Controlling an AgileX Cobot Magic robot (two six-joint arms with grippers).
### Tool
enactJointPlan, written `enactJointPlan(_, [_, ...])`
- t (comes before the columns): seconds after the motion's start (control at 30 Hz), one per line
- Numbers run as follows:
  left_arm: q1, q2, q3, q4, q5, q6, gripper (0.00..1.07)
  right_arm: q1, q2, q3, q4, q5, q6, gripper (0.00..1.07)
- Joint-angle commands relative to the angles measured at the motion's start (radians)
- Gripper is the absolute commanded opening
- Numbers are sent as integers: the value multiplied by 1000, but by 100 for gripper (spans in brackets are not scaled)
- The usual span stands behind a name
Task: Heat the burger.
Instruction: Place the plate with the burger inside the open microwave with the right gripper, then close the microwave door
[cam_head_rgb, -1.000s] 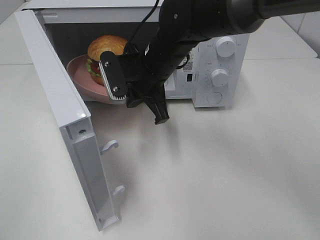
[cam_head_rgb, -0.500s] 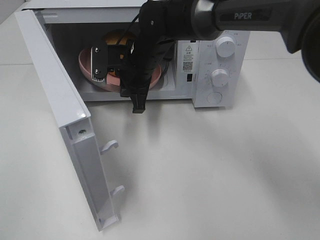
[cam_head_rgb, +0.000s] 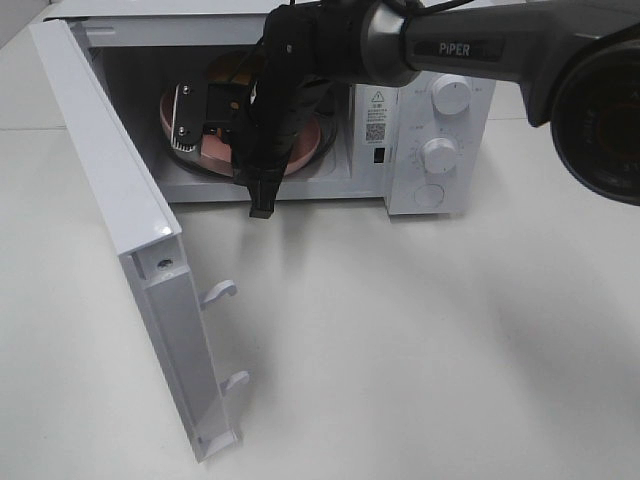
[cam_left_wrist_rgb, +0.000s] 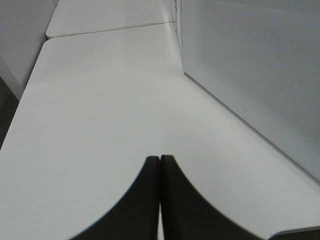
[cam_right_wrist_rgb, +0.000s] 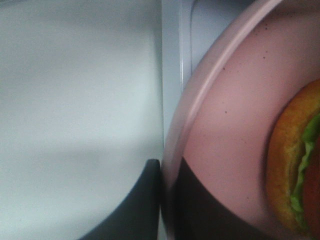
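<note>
The burger (cam_right_wrist_rgb: 295, 165) sits on a pink plate (cam_head_rgb: 312, 150) inside the microwave (cam_head_rgb: 440, 120), toward the left of its cavity. From the high camera only a patch of brown bun shows behind the arm. The right wrist view shows the bun edge with lettuce under it, set in from the plate's rim.

The right gripper (cam_right_wrist_rgb: 162, 167) reaches in through the microwave's open front. Its jaws are narrow and pinch the plate's rim, one finger on each side. Whether the plate already rests flat on the microwave's floor cannot be told, as the arm hides its underside.

The door (cam_head_rgb: 110, 200) swings wide from the microwave's left side. Two knobs (cam_head_rgb: 452, 95) sit on the panel at the microwave's right. The left gripper (cam_left_wrist_rgb: 160, 160) is high over the table (cam_head_rgb: 450, 350), its jaws pressed together and holding nothing. It is beside a dotted white panel that is probably the door's outer face.

The step in hand looks like loading: the plate is inside but not yet let go. The next move likely calls for settling the plate level, opening the jaws off the rim and drawing the arm straight out of the microwave without dragging the plate. The door then needs closing and a knob turning.
</note>
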Motion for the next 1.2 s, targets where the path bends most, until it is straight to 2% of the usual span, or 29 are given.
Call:
enactJointPlan(0.03, [1, -20, 4, 2, -13, -8, 0, -2, -12, -11, -36, 8, 61, 9])
enactJointPlan(0.07, [1, -20, 4, 2, -13, -8, 0, -2, -12, -11, -36, 8, 61, 9])
enactJointPlan(0.1, [1, -20, 4, 2, -13, -8, 0, -2, -12, -11, -44, 8, 85, 17])
enactJointPlan(0.17, [1, -20, 4, 2, -13, -8, 0, -2, -12, -11, -45, 11, 95, 20])
enactJointPlan(0.2, [1, -20, 4, 2, -13, -8, 0, -2, -12, -20, -45, 29, 132, 31])
enactJointPlan(0.23, [1, -20, 4, 2, -13, -8, 0, -2, -12, -20, -45, 29, 132, 31])
enactJointPlan(0.27, [1, -20, 4, 2, -13, -8, 0, -2, -12, -27, -46, 40, 174, 41])
enactJointPlan(0.3, [1, -20, 4, 2, -13, -8, 0, -2, -12, -27, -46, 40, 174, 41])
enactJointPlan(0.37, [1, -20, 4, 2, -13, -8, 0, -2, -12, -44, -47, 68, 239, 53])
enactJointPlan(0.4, [1, -20, 4, 2, -13, -8, 0, -2, -12, -44, -47, 68, 239, 53])
enactJointPlan(0.43, [1, -20, 4, 2, -13, -8, 0, -2, -13, -58, -51, 92, 289, 60])
enactJointPlan(0.53, [1, -20, 4, 2, -13, -8, 0, -2, -16, -72, -51, 132, 361, 66])
enactJointPlan(0.63, [1, -20, 4, 2, -13, -8, 0, -2, -24, -74, -51, 149, 422, 69])
enactJointPlan(1.2, [1, -20, 4, 2, -13, -7, 0, -2, -115, -74, -63, 355, 678, 69])
